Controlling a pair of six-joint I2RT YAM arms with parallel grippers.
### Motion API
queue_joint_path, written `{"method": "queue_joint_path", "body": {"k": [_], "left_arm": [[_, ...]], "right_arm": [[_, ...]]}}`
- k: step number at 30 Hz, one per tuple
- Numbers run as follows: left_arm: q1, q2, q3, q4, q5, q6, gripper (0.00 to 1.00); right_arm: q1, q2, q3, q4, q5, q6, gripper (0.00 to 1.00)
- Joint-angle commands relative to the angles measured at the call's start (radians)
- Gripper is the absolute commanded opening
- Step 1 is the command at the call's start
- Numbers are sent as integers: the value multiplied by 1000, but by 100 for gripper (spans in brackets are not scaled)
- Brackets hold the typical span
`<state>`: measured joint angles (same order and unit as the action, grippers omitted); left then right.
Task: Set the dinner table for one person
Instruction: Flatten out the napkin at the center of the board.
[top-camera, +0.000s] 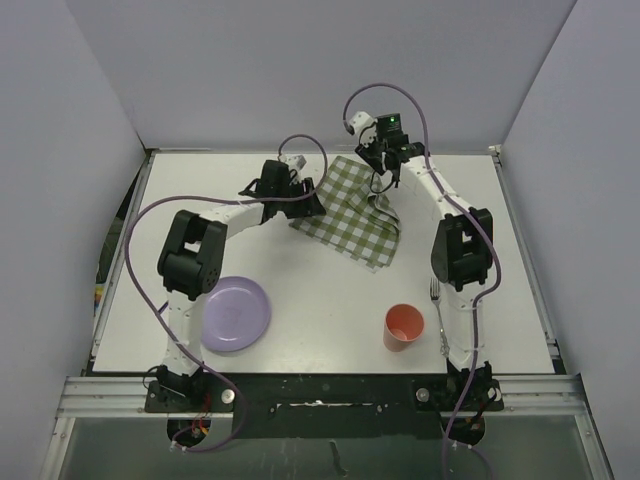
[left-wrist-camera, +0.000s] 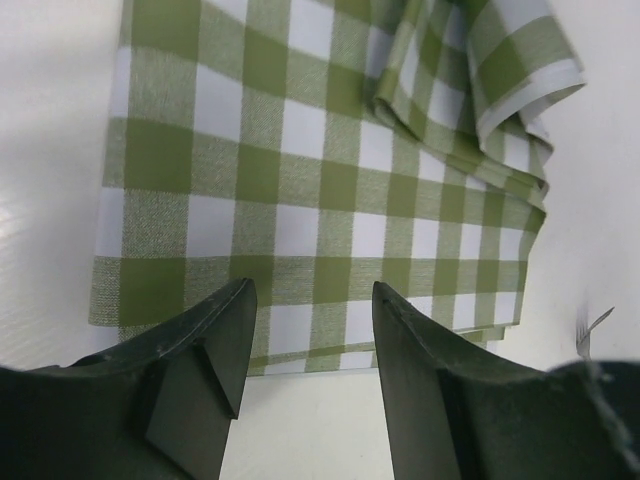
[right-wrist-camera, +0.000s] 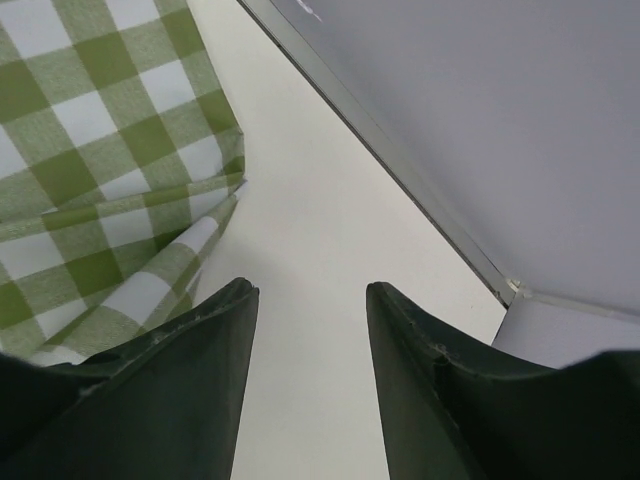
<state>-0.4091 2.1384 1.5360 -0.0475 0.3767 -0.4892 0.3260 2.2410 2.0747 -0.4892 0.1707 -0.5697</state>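
Observation:
A green-and-white checked cloth (top-camera: 350, 212) lies rumpled on the far middle of the white dinner table (top-camera: 330, 290), with its right side folded over. My left gripper (top-camera: 310, 198) is open and empty at the cloth's left edge. In the left wrist view the cloth (left-wrist-camera: 300, 190) lies just ahead of the open left gripper (left-wrist-camera: 310, 290). My right gripper (top-camera: 384, 182) is open and empty at the cloth's far right corner. In the right wrist view the right gripper (right-wrist-camera: 308, 290) is over bare table, with the cloth (right-wrist-camera: 100, 150) to its left.
A purple plate (top-camera: 235, 313) sits at the near left. An orange cup (top-camera: 403, 327) stands at the near right, with a fork (top-camera: 438, 315) beside the right arm's base. The fork's tines (left-wrist-camera: 597, 322) show in the left wrist view. The table's metal back edge (right-wrist-camera: 400, 170) meets the grey wall.

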Motion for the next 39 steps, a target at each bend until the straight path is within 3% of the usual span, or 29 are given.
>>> {"method": "queue_joint_path", "body": {"k": [1, 4, 7, 13, 21, 28, 39], "left_arm": [[7, 71, 32, 59, 42, -52, 48], [12, 84, 16, 33, 17, -43, 48], [18, 86, -7, 7, -17, -30, 47], [24, 80, -25, -41, -59, -25, 47], [30, 73, -41, -42, -46, -24, 47], [32, 55, -44, -34, -42, -31, 47], [32, 46, -37, -53, -49, -17, 46]], "right_arm": [[1, -6, 7, 18, -4, 36, 48], [9, 5, 26, -13, -44, 63, 49], [50, 40, 50, -31, -75, 61, 60], [82, 178, 213, -77, -98, 171, 67], [116, 283, 239, -55, -99, 203, 68], [76, 227, 127, -43, -107, 176, 66], [-90, 17, -134, -78, -66, 40, 62]]}}
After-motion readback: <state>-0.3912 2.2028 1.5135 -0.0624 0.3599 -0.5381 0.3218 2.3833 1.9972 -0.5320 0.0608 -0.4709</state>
